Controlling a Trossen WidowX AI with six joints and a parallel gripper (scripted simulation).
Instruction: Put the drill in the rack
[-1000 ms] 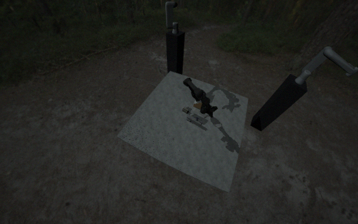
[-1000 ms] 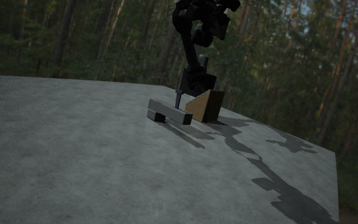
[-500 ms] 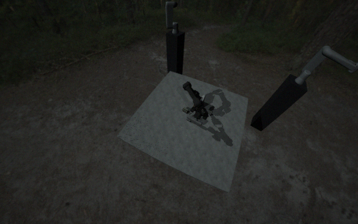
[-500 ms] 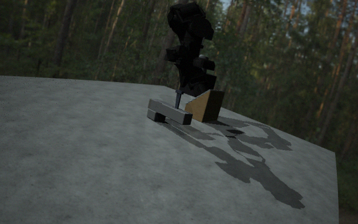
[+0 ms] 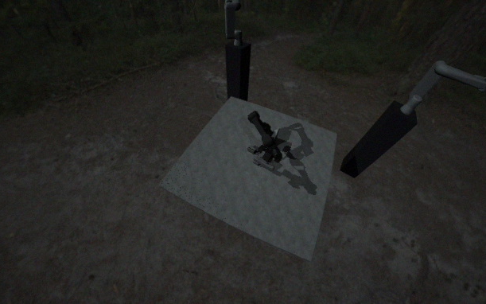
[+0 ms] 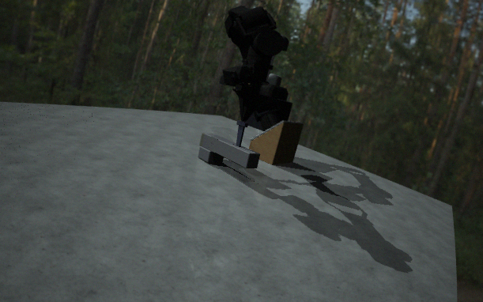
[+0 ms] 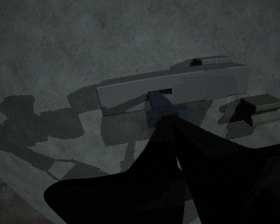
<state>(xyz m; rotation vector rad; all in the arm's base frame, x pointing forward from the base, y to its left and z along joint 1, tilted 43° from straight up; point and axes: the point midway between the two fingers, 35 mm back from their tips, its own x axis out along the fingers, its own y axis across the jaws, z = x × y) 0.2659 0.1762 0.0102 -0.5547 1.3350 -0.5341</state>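
Note:
A long grey bar [image 6: 230,151] [image 7: 184,84] [image 5: 263,164] lies on the grey slab [image 6: 111,205] [image 5: 231,187]. A short dark blue pin [image 6: 240,135] [image 7: 160,106] stands upright in its slot. I cannot tell whether the pin is the key or the drill. A tan wedge block [image 6: 277,142] stands right behind the bar. My black arm [image 5: 263,133] [image 6: 258,79] is folded down low over them. My gripper [image 7: 167,121] is shut and empty, its tips right at the top of the blue pin. In the wrist view a smaller grey block [image 7: 260,104] lies to the right of the bar.
Two black posts [image 5: 237,72] [image 5: 379,139] with grey camera arms stand off the slab's far and right edges. Dirt ground and forest surround the slab. The arm's shadow [image 6: 345,213] falls to the right.

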